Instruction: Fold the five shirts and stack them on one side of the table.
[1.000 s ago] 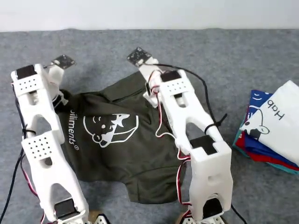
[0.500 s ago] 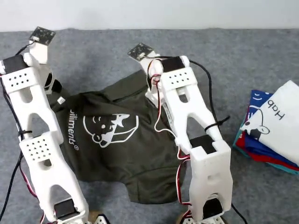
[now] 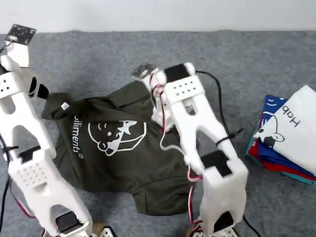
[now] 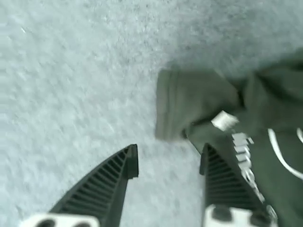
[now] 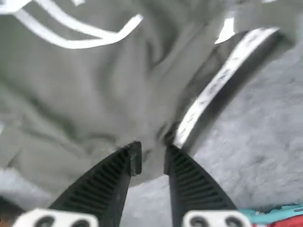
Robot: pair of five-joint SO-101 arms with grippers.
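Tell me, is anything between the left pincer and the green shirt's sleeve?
Nothing visible. The left pincer is open just short of the sleeve, with only bare grey table between them.

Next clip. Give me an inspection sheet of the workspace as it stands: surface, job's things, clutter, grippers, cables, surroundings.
Surface: grey carpet, flat.
Job's things: dark green shirt spread out unfolded, print up, between the arms; stack of folded shirts beside the right arm, white one on top.
Clutter: nothing seen.
Grippers: left gripper open over the carpet beside the shirt's sleeve; right gripper slightly open and empty above the shirt.
Cables: black cable and red and white wires run along the right arm.
Surroundings: white wall behind the table.
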